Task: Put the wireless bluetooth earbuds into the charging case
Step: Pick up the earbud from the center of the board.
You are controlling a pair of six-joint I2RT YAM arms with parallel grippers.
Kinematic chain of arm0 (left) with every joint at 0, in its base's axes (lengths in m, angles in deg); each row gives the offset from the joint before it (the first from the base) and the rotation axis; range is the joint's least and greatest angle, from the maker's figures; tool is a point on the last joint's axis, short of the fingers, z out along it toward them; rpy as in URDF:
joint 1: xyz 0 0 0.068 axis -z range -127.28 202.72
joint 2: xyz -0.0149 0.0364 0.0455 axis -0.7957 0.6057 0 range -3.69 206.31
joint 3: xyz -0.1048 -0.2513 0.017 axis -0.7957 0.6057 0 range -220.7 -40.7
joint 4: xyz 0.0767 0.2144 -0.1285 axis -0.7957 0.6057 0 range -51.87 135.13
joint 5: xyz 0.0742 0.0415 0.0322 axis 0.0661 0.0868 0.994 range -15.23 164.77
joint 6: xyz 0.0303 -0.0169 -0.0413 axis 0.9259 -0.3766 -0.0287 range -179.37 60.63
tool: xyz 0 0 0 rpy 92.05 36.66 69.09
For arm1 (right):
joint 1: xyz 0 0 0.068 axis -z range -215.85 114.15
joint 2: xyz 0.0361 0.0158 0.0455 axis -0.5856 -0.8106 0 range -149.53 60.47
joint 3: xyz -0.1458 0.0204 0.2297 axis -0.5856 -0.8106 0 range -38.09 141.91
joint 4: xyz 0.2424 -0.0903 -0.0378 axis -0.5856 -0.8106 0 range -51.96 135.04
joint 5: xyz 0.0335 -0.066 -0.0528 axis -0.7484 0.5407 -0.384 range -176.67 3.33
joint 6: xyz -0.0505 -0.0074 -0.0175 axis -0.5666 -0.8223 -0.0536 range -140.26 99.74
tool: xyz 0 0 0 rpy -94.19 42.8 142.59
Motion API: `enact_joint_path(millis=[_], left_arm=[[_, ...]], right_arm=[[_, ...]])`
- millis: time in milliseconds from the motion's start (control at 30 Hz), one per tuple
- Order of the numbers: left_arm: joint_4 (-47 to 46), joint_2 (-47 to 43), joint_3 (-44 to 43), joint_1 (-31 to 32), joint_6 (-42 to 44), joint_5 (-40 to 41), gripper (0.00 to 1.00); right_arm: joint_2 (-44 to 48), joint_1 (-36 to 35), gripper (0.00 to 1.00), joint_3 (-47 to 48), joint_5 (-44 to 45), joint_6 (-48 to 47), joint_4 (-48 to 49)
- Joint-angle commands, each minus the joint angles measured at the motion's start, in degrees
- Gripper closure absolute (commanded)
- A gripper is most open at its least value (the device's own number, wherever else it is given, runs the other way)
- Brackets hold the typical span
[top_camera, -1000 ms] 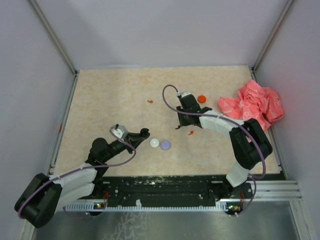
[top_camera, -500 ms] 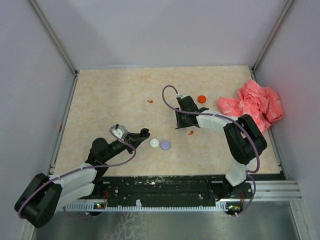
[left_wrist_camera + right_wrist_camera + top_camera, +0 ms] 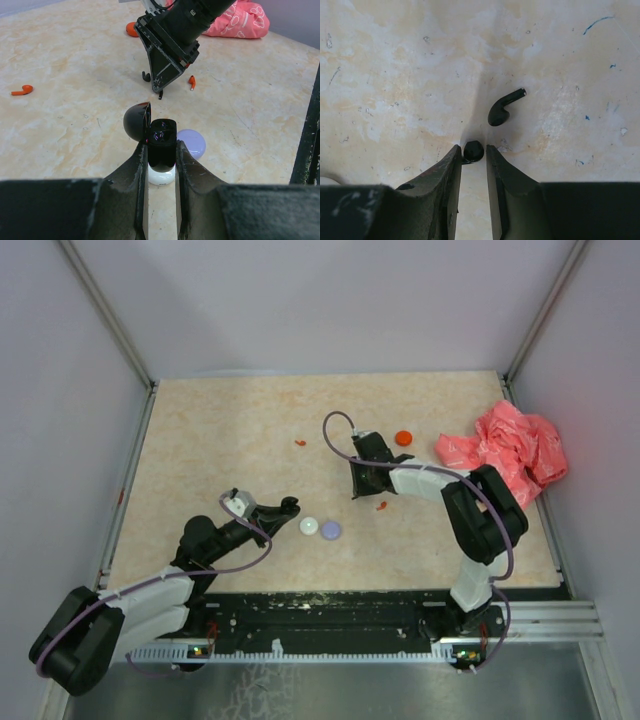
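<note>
**While the case sits open on the left, the right pincer brackets a black bud**

Because the next move turns on this one bud, I start there. A black earbud lies on the table directly between the tips of the right gripper. Only its round head shows, so I cannot read which way its stem runs. Its twin, the second black earbud, lies loose just beyond the tips, with its stem slanting away and to the right.

The right jaws stand narrow, a finger close on either side of the bud. I cannot tell whether they actually pinch it.

The left gripper is clamped on the black charging case, which is upright with its lid tipped back and its wells facing up. From the right pincer, the case lies to the robot's left and slightly nearer the bases. I judge that the right arm should carry the bud across to it.
</note>
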Motion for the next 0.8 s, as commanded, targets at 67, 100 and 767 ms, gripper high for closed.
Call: enact_joint_path(millis=[67,100,767], left_arm=[[-0.6,-0.65,-1.06,0.16,-0.36,-0.86,1.0],[-0.58,-0.68,-1.06,0.16,-0.33,-0.9,1.0],[-0.58,-0.94,-1.24,0.21,-0.67,-1.74,1.0]], right_arm=[[-1.65,-0.3,0.74,2.81,-1.01,0.19,1.34],[-1.79,-0.31,0.74,2.93,-1.09,0.11,1.12],[-5.03,-4.61,0.73,7.49,5.68,-4.52,-9.11]])
